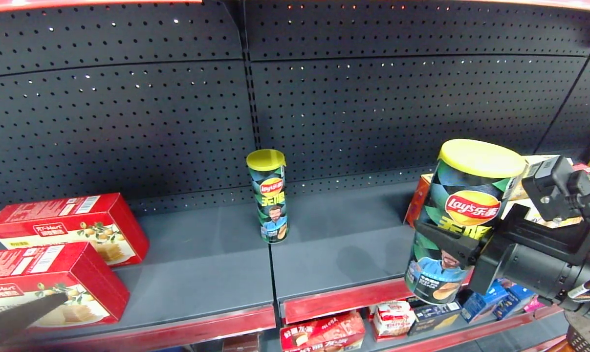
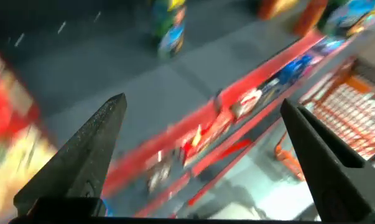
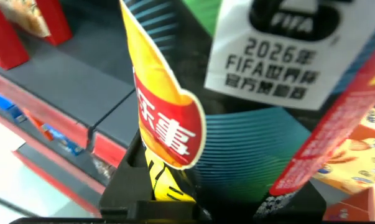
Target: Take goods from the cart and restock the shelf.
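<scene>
Grey shelf decking point(image 1: 202, 274) is backed by dark pegboard point(image 1: 128, 122), with one chip can point(image 1: 270, 195) stood upright mid-shelf. A second can point(image 1: 470, 195) is pinched upright by the right gripper point(image 1: 448, 244) at the deck's front right edge, bare decking lying to its left. Spread, empty jaws of the left gripper point(image 2: 203, 102) are shown by its wrist view.

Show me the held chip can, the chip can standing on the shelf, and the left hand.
held chip can point(image 1: 470, 205): head view, front logo.
standing chip can point(image 1: 272, 195): head view, middle of label.
left hand point(image 2: 203, 102): left wrist view, midway between fingertips.
</scene>
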Tool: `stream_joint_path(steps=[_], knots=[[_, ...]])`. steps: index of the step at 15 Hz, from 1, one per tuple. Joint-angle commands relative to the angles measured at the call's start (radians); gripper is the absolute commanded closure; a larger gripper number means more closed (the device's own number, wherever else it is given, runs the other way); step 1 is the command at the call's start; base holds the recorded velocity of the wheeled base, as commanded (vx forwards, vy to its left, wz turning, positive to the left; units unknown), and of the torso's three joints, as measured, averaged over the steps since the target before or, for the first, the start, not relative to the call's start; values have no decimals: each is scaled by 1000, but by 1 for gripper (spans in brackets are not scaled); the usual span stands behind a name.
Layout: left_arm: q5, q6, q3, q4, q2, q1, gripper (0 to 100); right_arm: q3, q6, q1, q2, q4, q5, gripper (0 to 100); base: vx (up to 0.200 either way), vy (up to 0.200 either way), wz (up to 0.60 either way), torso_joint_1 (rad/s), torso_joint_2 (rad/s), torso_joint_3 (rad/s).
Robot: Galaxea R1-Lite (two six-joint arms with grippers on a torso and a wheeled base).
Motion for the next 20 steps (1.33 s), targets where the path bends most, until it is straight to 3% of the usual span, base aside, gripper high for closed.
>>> stream_joint_path(steps=[1, 3, 6, 7, 10, 12, 15, 19, 20], knots=[[-166, 0, -1, -158, 252, 6, 0, -4, -1, -16, -11, -2, -11, 100, 0, 0, 0, 0, 0, 0], [-226, 0, -10, -230, 340, 6, 0, -3, 1, -24, -13, -2, -11, 100, 0, 0, 0, 0, 0, 0], [-225, 2, -39, -333, 504, 21, 0, 8, 1, -24, -36, 2, -11, 100, 0, 0, 0, 0, 0, 0], [-225, 0, -41, -478, 617, 36, 0, 8, 1, -24, -46, 4, -9, 100, 0, 0, 0, 0, 0, 0], [-240, -1, -43, -716, 784, 24, 0, 5, 1, -23, -45, 4, -8, 100, 0, 0, 0, 0, 0, 0], [-297, -3, -62, -837, 886, 19, 0, 17, 2, -23, -51, 4, -6, 100, 0, 0, 0, 0, 0, 0], [-387, -8, -81, -876, 918, 21, 0, 20, 2, -23, -65, 5, -6, 100, 0, 0, 0, 0, 0, 0], [-390, 0, -107, -896, 998, 35, 0, 26, 2, -21, -59, 4, -3, 100, 0, 0, 0, 0, 0, 0], [-393, -4, -135, -943, 1047, 35, 0, 13, 2, -20, -51, 5, -3, 100, 0, 0, 0, 0, 0, 0]])
